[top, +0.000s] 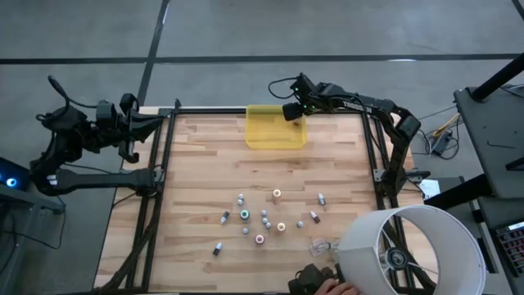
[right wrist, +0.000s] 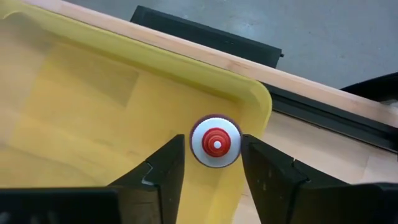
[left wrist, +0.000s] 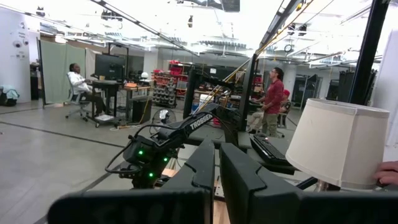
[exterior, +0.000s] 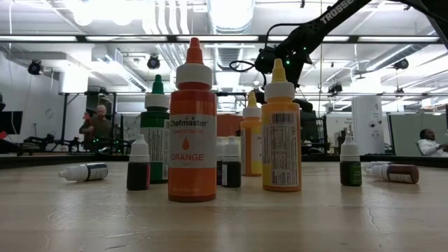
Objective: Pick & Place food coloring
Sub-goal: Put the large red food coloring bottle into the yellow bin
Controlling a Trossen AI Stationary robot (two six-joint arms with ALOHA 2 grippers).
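Over the far right corner of the translucent yellow tray [top: 270, 135] [right wrist: 93, 106], my right gripper [top: 293, 111] [right wrist: 213, 165] points steeply down. Its fingers stand open on either side of a small food coloring bottle with a red and white cap [right wrist: 215, 142], seen cap-on. Several more food coloring bottles [top: 262, 218] stand or lie on the wooden table's near middle; in the low view an orange one [exterior: 192, 126] and a yellow one [exterior: 281, 133] stand closest. My left gripper [top: 135, 124] [left wrist: 217, 180] waits shut beyond the table's far left corner, raised and level. My right gripper's fingers flank the red-capped bottle's body just below the cap [right wrist: 215, 163], coming from above. A narrow gap shows at one finger [right wrist: 171, 168]. Whether the other finger [right wrist: 261, 168] touches the bottle, I cannot tell, and what the bottle's base rests on is hidden.
A white lampshade [top: 417, 246] stands at the near right corner, with a person's hand [top: 337, 287] beside it. The lamp's clear glass base lies near the bottles. Bare wood lies between tray and bottles. A black frame [top: 160, 172] borders the table.
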